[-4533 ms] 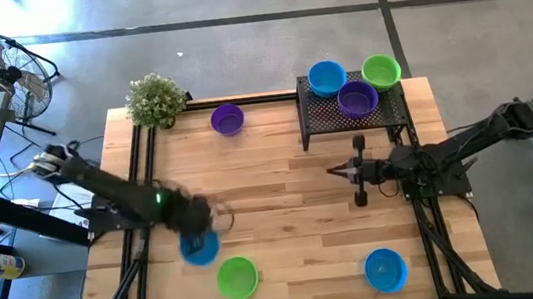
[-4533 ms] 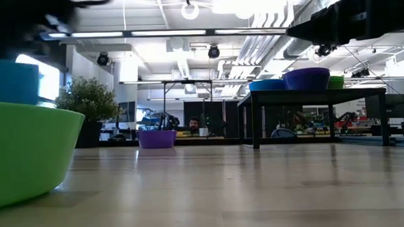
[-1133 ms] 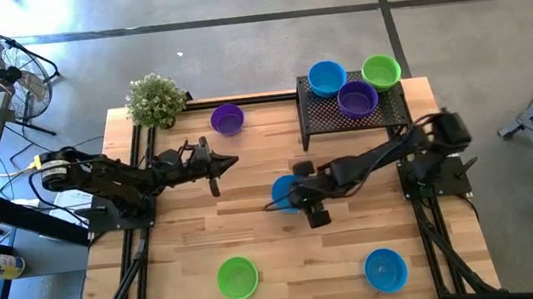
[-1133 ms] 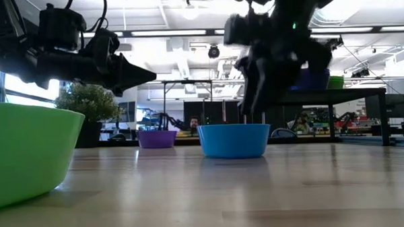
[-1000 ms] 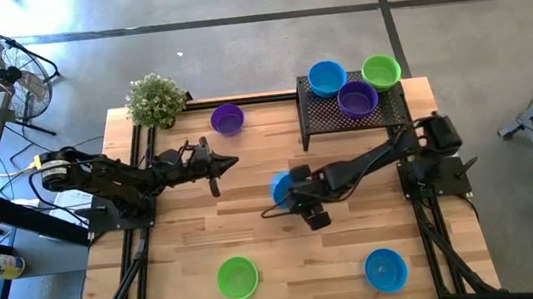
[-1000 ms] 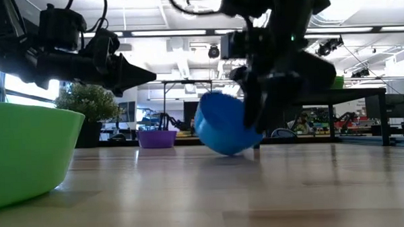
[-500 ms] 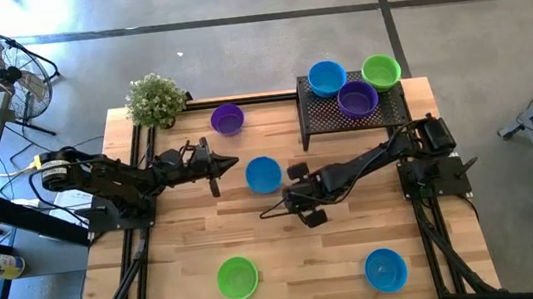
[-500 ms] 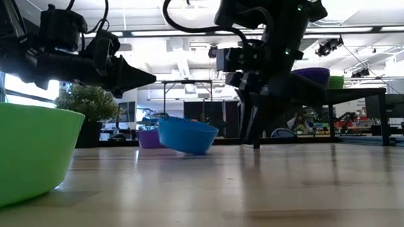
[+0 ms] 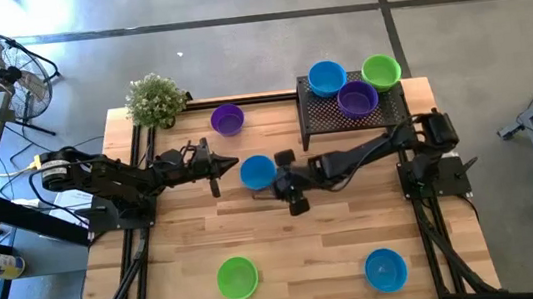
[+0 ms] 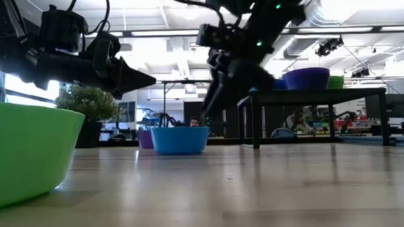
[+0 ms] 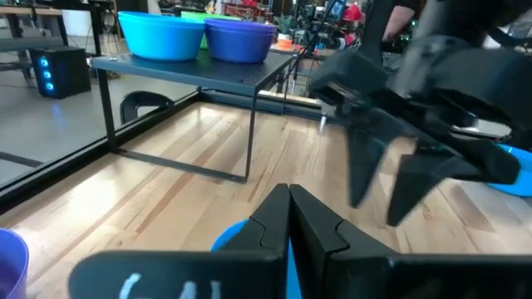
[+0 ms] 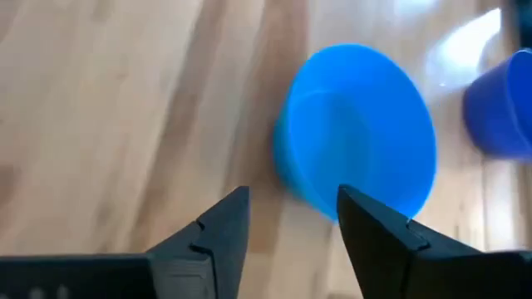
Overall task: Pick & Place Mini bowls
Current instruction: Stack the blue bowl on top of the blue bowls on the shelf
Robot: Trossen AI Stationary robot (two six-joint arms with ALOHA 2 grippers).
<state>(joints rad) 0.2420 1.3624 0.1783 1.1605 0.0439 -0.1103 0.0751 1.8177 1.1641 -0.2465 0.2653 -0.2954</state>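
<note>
A blue mini bowl (image 9: 257, 172) stands upright on its base on the table's middle, also seen in the low view (image 10: 180, 139). My right gripper (image 9: 279, 181) is open just right of it, raised above the table; in its wrist view the bowl (image 12: 357, 137) lies beyond the spread fingertips (image 12: 291, 212). My left gripper (image 9: 234, 161) hovers shut just left of the bowl, pointing at it (image 11: 289, 199). More mini bowls lie about: purple (image 9: 228, 120), green (image 9: 238, 278), blue (image 9: 385, 269).
A black mesh stand (image 9: 323, 118) at the far right carries a blue (image 9: 327, 77), a green (image 9: 380, 71) and a purple bowl (image 9: 357, 99). A potted plant (image 9: 155, 100) stands at the far left corner. Bare wood lies between the near bowls.
The blue bowl tipped onto its side beside my right gripper, then slid toward the table's left and far edges and settled upright. My right gripper has followed it leftward and toward the far edge, and has risen higher above the table.
</note>
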